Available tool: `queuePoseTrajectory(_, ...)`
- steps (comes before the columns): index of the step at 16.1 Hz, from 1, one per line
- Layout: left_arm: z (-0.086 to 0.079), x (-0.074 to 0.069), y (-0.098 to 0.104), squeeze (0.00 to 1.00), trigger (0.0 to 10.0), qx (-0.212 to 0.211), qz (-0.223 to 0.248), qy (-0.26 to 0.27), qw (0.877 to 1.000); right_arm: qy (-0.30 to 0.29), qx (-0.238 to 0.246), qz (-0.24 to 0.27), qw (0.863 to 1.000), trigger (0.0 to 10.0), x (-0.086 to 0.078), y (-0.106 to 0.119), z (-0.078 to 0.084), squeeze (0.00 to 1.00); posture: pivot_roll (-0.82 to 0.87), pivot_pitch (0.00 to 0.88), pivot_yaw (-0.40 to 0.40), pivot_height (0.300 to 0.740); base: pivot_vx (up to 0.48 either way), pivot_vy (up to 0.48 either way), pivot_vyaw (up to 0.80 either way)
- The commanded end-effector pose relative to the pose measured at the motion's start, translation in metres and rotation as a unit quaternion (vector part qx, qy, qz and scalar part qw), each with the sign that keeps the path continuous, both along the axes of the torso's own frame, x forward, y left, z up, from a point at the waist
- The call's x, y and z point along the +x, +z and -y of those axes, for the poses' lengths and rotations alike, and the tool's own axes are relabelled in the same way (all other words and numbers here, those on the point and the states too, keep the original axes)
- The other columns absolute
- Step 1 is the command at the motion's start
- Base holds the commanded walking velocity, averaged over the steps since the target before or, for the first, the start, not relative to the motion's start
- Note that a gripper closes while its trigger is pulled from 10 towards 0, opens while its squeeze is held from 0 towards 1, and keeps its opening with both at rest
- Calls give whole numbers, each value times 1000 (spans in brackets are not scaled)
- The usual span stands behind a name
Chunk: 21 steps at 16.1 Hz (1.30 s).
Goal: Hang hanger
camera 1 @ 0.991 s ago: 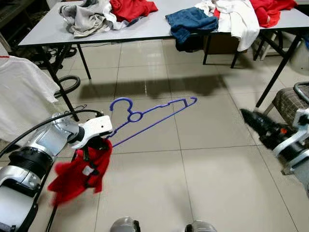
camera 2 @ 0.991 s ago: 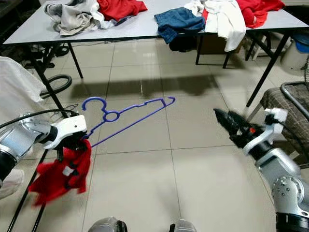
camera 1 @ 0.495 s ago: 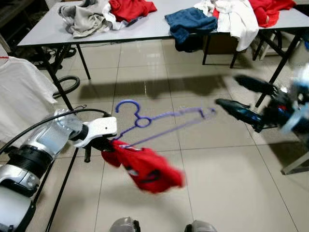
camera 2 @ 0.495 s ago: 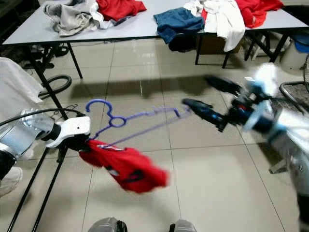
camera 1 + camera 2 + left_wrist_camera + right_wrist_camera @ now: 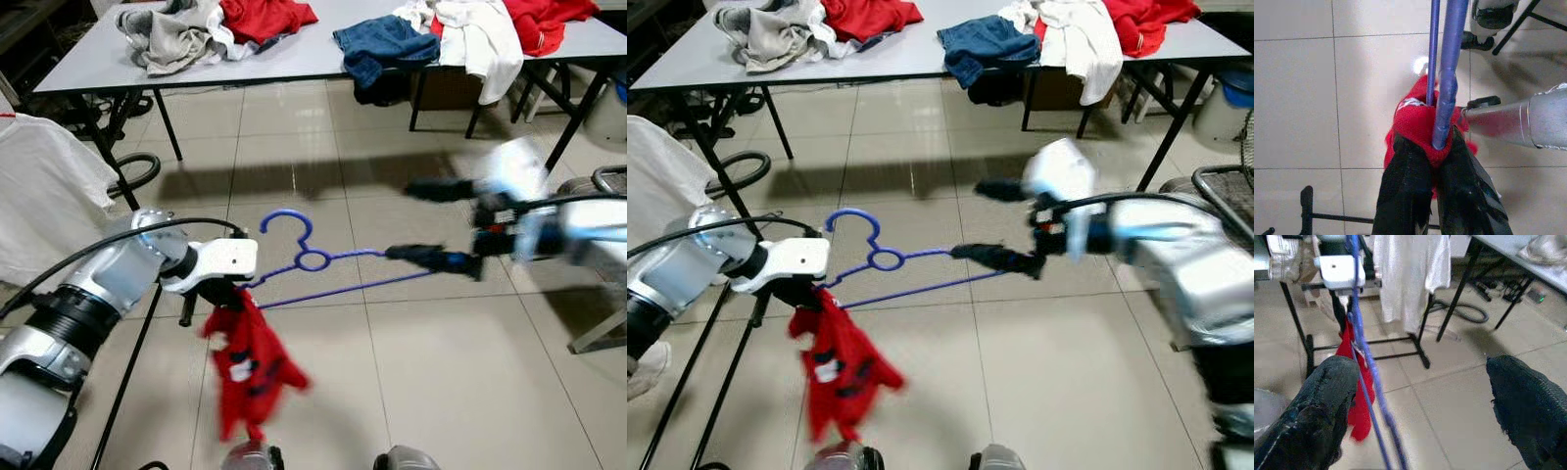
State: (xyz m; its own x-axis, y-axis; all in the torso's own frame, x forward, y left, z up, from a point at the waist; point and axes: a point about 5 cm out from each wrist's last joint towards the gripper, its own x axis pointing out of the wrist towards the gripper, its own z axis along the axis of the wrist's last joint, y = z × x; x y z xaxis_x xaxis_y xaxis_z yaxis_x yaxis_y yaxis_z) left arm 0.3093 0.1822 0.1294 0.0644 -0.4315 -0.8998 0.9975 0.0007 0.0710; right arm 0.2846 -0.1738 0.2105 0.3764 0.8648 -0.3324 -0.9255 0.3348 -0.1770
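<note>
Beige floor tiles (image 5: 441, 372) stretch toward grey tables (image 5: 294, 59) heaped with clothes, and a white garment (image 5: 44, 196) hangs on a black rack at the robot's left. Above the floor, the left gripper (image 5: 1436, 147) is clamped on one end of the blue hanger (image 5: 323, 264) and on a dangling red cloth (image 5: 247, 357). The right gripper (image 5: 1420, 406) spreads wide at the hanger's far end, one finger (image 5: 431, 258) at its tip.

Blue plastic hanger (image 5: 323, 269): thin, hook curled up toward 12 o'clock, lying near level above tiled floor, long axis running 9 to 3 o'clock. 9 o'clock end carries red garment (image 5: 247, 360), bunched round its tip and dangling toward 6 o'clock. 3 o'clock tip meets blurred dark finger.
</note>
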Motion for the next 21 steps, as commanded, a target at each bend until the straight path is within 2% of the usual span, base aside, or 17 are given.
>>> queuePoseTrajectory(1, 6, 3, 8, 0, 0, 8, 15, -14, 1000, 3, -8, 2, 1000, 10000, 6, -4, -5, 0, -134, 0, 59, 740, 0, 0, 0)
queuePoseTrajectory(3, 11, 4, 8, 0, 0, 11, 20, -19, 1000, 16, -8, -11, 1000, 10000, 9, -14, -14, 0, -128, 0, 58, 740, 0, 0, 0)
queuePoseTrajectory(4, 13, 5, 9, 0, 0, 11, 22, -20, 1000, 27, -3, -15, 1000, 9098, 9, -17, -18, 0, -126, 0, 57, 740, 0, 0, 0)
queuePoseTrajectory(5, 13, 6, 9, 0, 0, 9, 24, -20, 999, 33, -2, -19, 999, 4745, 8, -18, -20, 0, -126, 0, 57, 740, 0, 0, 0)
queuePoseTrajectory(6, 15, 8, 12, 0, 0, 4, 38, -18, 999, 49, -13, -28, 998, 2196, 7, -26, -23, 0, -126, 0, 57, 740, 0, 0, 0)
queuePoseTrajectory(8, 15, 10, 14, 0, 0, 7, 44, -19, 999, 49, -20, -31, 998, 0, 7, -31, -22, 0, -123, 0, 57, 740, 0, 0, 0)
queuePoseTrajectory(11, 14, 11, 17, 0, 0, 14, 50, -25, 998, 57, -17, -40, 997, 0, 5, -34, -22, 0, -120, 0, 59, 740, 0, 0, 0)
queuePoseTrajectory(17, 19, 16, 24, 0, 0, 31, 56, -56, 996, 100, -5, -88, 991, 0, -5, -38, -22, 0, -117, 0, 56, 740, 0, 0, 0)
queuePoseTrajectory(21, 27, 20, 27, 0, 0, 44, 58, -87, 994, 102, 30, -108, 988, 0, -8, -45, -33, 0, -117, 0, 56, 740, 0, 0, 0)
